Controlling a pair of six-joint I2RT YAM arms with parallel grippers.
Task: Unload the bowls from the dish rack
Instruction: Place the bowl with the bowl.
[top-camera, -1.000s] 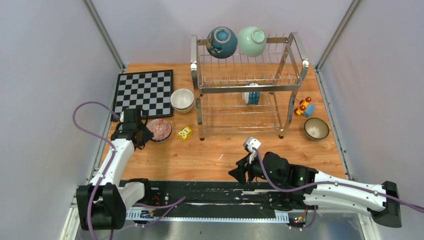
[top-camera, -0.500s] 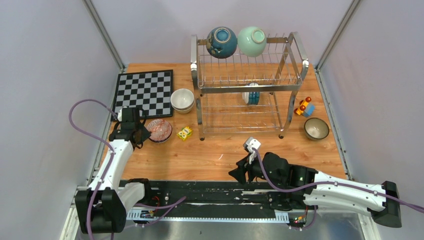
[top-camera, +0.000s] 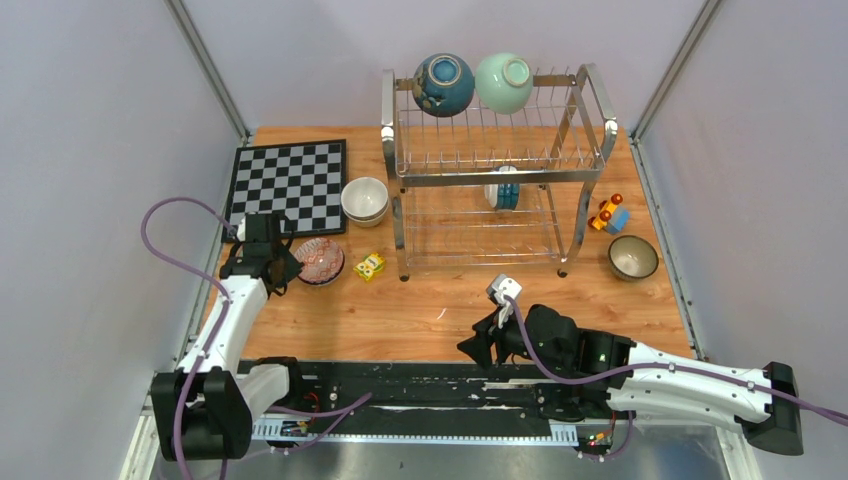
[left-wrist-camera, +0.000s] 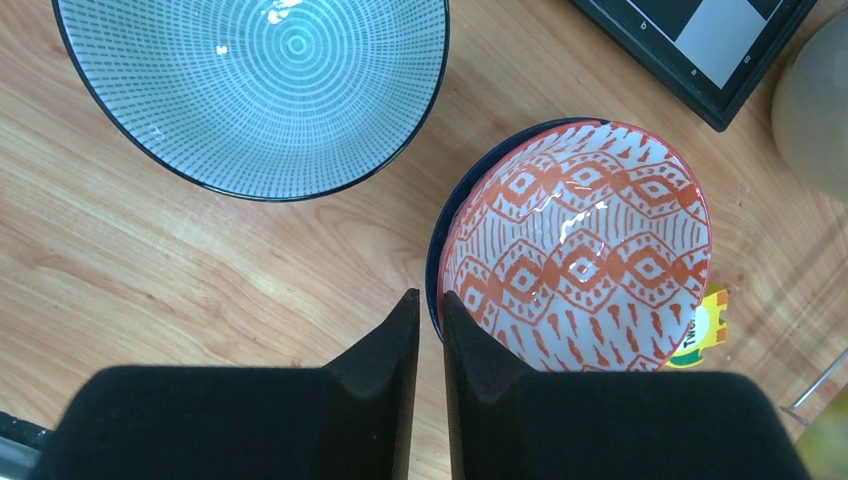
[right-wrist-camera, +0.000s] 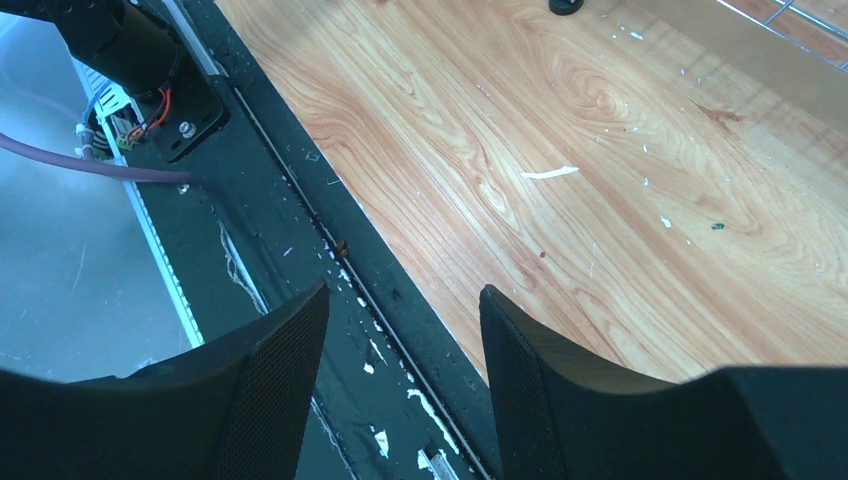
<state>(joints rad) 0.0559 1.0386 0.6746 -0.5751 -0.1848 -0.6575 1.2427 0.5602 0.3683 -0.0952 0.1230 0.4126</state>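
The silver dish rack (top-camera: 585, 130) stands at the back. A dark blue bowl (top-camera: 443, 83) and a mint green bowl (top-camera: 503, 82) sit on its top tier. A blue-patterned bowl (top-camera: 505, 188) stands on edge on its lower tier. My left gripper (top-camera: 278, 262) (left-wrist-camera: 430, 297) is closed on the near rim of the red-patterned bowl (top-camera: 322, 260) (left-wrist-camera: 590, 240), which rests in a dark-rimmed bowl. A teal bowl with a dark rim (left-wrist-camera: 250, 90) lies beside it. My right gripper (top-camera: 478, 345) (right-wrist-camera: 400, 300) is open and empty over the table's near edge.
Stacked cream bowls (top-camera: 365, 200) sit by the chessboard (top-camera: 290, 183). A yellow block (top-camera: 371, 265) lies right of the red-patterned bowl. A dark-rimmed bowl (top-camera: 633, 257) and a toy car (top-camera: 608, 213) are right of the rack. The black base rail (right-wrist-camera: 330, 250) runs under my right gripper.
My left gripper has shifted slightly up and left beside the red-patterned bowl. The right arm and the bowls on the rack have not moved.
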